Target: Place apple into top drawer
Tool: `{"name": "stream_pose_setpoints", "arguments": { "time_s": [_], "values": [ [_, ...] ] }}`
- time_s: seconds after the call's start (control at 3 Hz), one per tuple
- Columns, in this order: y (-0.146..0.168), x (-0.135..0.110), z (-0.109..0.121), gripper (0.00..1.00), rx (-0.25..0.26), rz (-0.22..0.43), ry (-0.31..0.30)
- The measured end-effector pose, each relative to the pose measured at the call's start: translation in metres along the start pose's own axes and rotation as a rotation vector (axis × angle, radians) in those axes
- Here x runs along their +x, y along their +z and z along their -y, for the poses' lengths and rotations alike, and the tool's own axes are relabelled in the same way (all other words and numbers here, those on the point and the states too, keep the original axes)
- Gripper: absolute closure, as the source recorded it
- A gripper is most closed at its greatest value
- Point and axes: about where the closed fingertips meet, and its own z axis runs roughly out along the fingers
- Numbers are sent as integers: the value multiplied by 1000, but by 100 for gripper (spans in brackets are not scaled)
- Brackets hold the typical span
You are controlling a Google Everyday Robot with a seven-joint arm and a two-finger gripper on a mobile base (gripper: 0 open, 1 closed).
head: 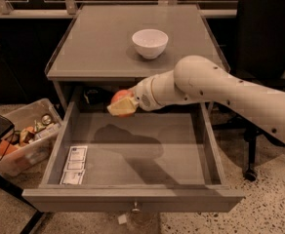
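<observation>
Packets (pixel 74 165) lie in the front-left corner of the top drawer (pixel 172 152), so I should keep off them. My gripper (pixel 120 106), pinching the apple (pixel 121 96), hangs above the drawer's back-left part. I should lower close to the bare floor before releasing, so the apple won't roll.

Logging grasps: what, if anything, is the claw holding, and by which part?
The claw holds the apple by its lower half, above the back left of the open top drawer.
</observation>
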Motion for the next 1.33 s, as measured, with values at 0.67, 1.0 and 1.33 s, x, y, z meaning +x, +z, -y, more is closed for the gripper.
{"name": "stream_pose_setpoints", "arguments": {
  "time_s": [0.67,1.0,1.33],
  "values": [
    [32,116,3,100,20,-107,106],
    [55,147,23,100,121,-129,128],
    [75,163,35,81,190,-139,160]
  ]
}}
